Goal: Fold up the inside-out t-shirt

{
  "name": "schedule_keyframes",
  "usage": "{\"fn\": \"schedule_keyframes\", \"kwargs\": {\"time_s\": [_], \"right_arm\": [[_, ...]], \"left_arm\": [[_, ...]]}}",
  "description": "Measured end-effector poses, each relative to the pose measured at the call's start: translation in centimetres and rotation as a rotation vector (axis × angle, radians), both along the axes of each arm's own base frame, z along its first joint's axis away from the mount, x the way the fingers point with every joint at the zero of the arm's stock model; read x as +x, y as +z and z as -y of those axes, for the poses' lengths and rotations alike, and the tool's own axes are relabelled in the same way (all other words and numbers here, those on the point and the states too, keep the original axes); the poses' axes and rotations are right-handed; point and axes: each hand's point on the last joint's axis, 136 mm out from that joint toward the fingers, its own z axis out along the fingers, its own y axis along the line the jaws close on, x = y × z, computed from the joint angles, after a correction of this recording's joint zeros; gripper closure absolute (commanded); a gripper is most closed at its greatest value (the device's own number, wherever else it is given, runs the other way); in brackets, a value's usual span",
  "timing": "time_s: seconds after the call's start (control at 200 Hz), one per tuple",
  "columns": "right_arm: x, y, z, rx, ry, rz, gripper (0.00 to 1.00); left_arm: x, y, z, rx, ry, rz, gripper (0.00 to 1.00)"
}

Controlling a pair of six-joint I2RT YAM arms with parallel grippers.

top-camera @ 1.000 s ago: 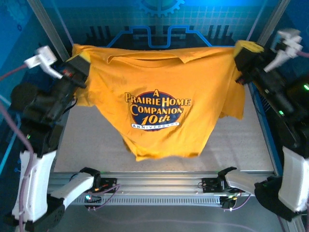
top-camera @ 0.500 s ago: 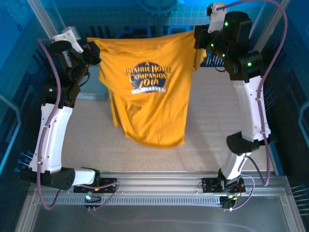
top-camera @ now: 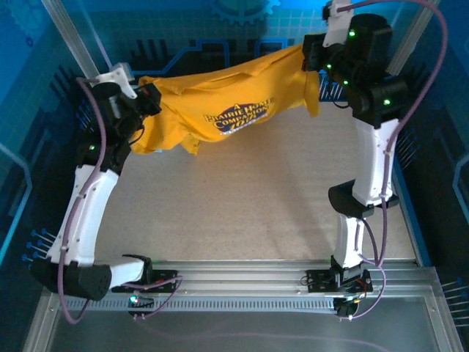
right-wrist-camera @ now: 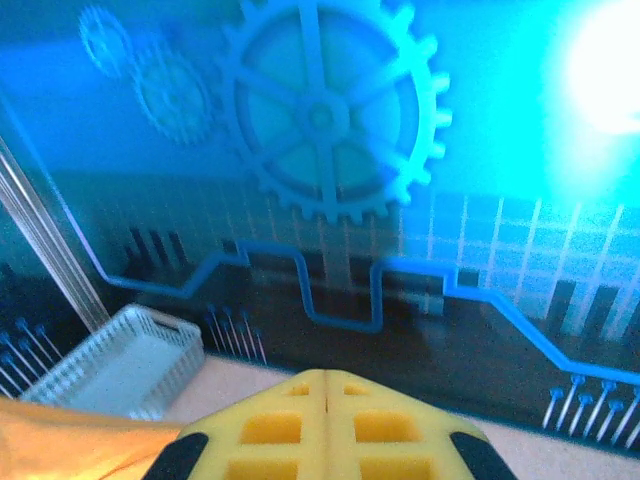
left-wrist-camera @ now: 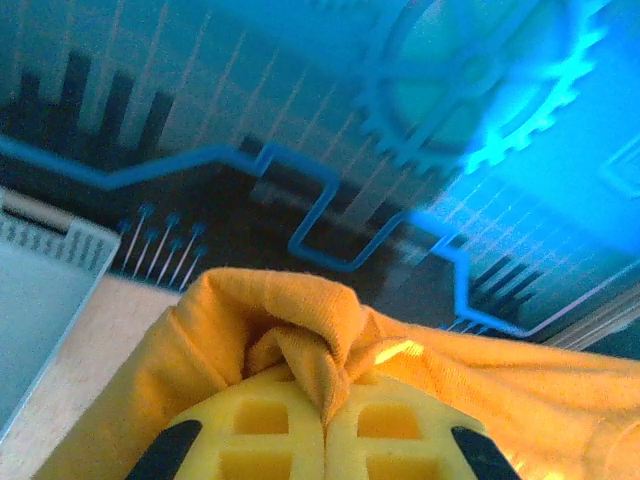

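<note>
The mustard-yellow t-shirt [top-camera: 220,103] hangs in the air over the far part of the table, pulled into a slanted band between both grippers, its dark-and-white print [top-camera: 238,115] facing up. My left gripper [top-camera: 149,99] holds its left end. In the left wrist view the yellow fingers [left-wrist-camera: 260,430] of the left gripper [left-wrist-camera: 325,385] are shut on a bunched fold of the shirt [left-wrist-camera: 290,320]. My right gripper [top-camera: 308,55] holds the higher right end. In the right wrist view the right gripper [right-wrist-camera: 325,375] is shut, and orange cloth [right-wrist-camera: 60,440] shows at the lower left.
A light grey lattice basket [right-wrist-camera: 110,365] stands at the far left by the back wall, also at the left edge as the basket [left-wrist-camera: 45,270] in the left wrist view. The beige table top [top-camera: 242,205] lies bare below the shirt. Aluminium frame posts [top-camera: 69,37] flank the far corners.
Both arms have reached out toward the far wall. The shirt went from hanging down with its print upright to stretched nearly flat, its lower part swung away and up; the right end is higher.
</note>
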Motion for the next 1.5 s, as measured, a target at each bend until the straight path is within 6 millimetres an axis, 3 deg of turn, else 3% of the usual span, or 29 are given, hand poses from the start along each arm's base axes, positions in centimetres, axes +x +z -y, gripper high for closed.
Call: {"fn": "schedule_keyframes", "kwargs": {"time_s": [0.05,0.09,0.22,0.31,0.415,0.52,0.62,0.77,0.895,1.01,1.115,1.2,1.296,1.351,1.501], "right_arm": [[0.6,-1.1,-0.2,-0.020,0.002,-0.029,1.00],[0.7,-1.6,-0.2,-0.031,0.001,-0.045,1.00],[-1.1,-0.1,0.3,-0.041,0.008,-0.010,1.00],[-3.8,2.4,0.9,-0.031,0.030,0.054,1.00],[-7.2,5.2,1.4,-0.008,0.067,0.131,1.00],[-9.2,6.6,1.3,0.009,0.106,0.171,1.00],[-9.3,6.5,0.7,0.013,0.141,0.168,1.00],[-6.4,3.9,-0.6,0.000,0.152,0.093,1.00],[-2.3,-0.9,-1.7,-0.050,0.109,-0.040,1.00],[0.7,-5.5,-2.6,-0.114,0.076,-0.153,1.00],[1.7,-7.5,-3.8,-0.154,0.087,-0.190,1.00],[1.8,-7.8,-4.7,-0.155,0.124,-0.194,1.00],[1.7,-7.0,-5.9,-0.129,0.178,-0.160,1.00],[1.7,-6.0,-6.7,-0.105,0.217,-0.125,1.00],[2.1,-3.5,-8.7,-0.029,0.300,-0.025,1.00]], "left_arm": [[0.4,-1.1,-0.2,0.007,0.004,-0.047,1.00],[0.3,-0.7,-0.3,0.010,0.006,-0.050,1.00],[-1.9,4.4,-0.3,0.000,0.000,0.075,1.00],[-5.6,8.4,-0.5,-0.014,-0.010,0.199,1.00],[-11.4,12.9,-0.7,-0.028,-0.028,0.366,1.00],[-16.1,15.4,-0.8,-0.034,-0.042,0.475,1.00],[-18.4,16.4,-0.9,-0.033,-0.050,0.524,1.00],[-17.4,15.2,-0.9,-0.004,-0.042,0.474,1.00],[-14.2,12.6,-0.9,0.018,-0.028,0.365,1.00],[-10.6,8.8,-0.9,0.032,-0.011,0.228,1.00],[-8.5,5.3,-1.3,0.046,0.014,0.114,1.00],[-8.3,3.9,-1.8,0.060,0.044,0.065,1.00],[-9.1,4.7,-2.7,0.091,0.087,0.083,1.00],[-9.9,6.4,-3.1,0.117,0.102,0.114,1.00],[-13.9,15.4,-3.3,0.149,0.110,0.324,1.00]]}}
